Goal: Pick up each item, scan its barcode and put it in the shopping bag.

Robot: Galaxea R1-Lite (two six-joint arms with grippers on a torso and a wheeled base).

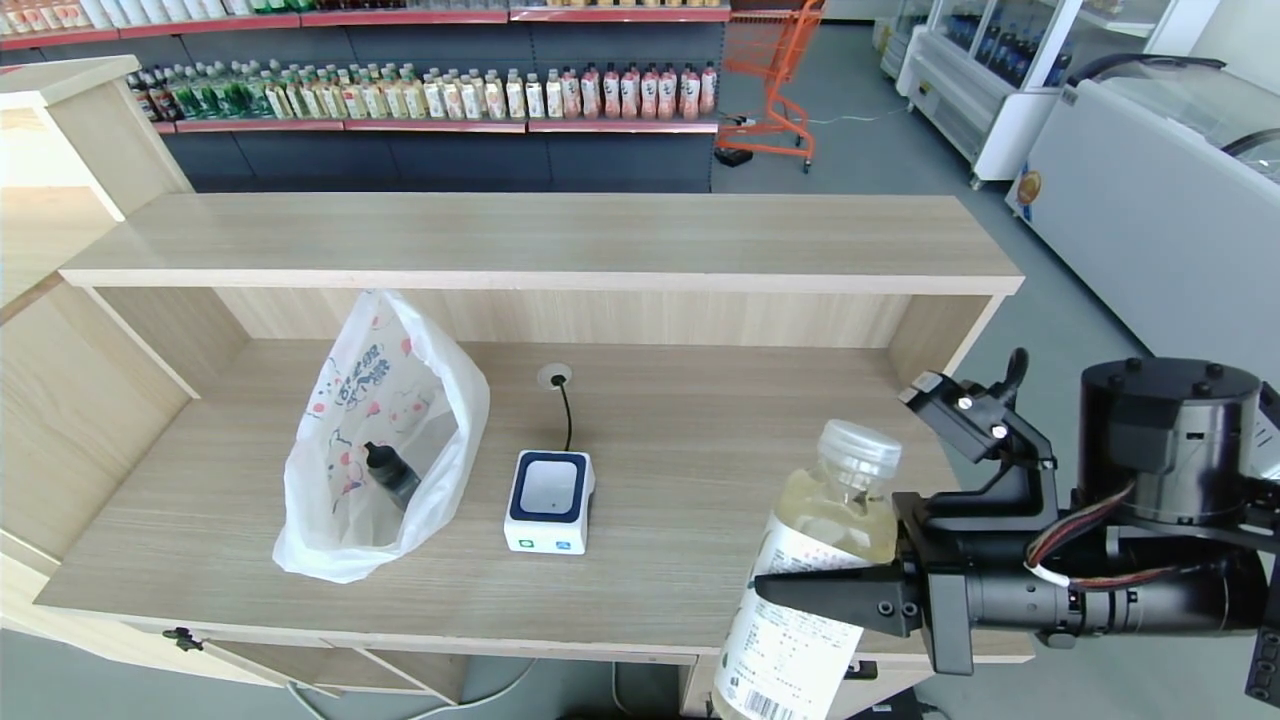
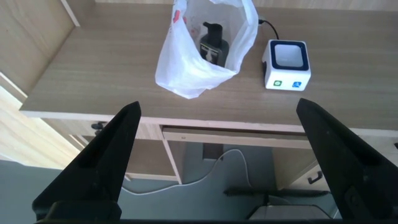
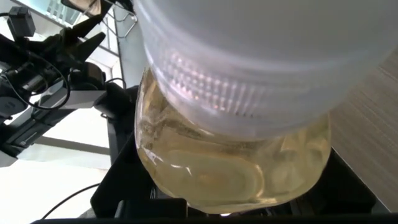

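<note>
Pale-yellow plastic drink bottle (image 1: 835, 512) is hanging clamped in right gripper (image 1: 805, 592), seemingly unscanned. Dark bottle (image 1: 392, 476) is sitting in white plastic bag (image 1: 340, 400); left gripper (image 2: 217, 167) is gaping.

One dark bottle (image 1: 392, 475), one pale bottle (image 1: 830, 520), one shopping bag (image 1: 440, 400), one scanner (image 1: 549, 500), one counter (image 1: 720, 470).

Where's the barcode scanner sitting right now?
In the head view the barcode scanner sits on the counter, just right of the shopping bag and left of the bottle held by the right claw.
</note>
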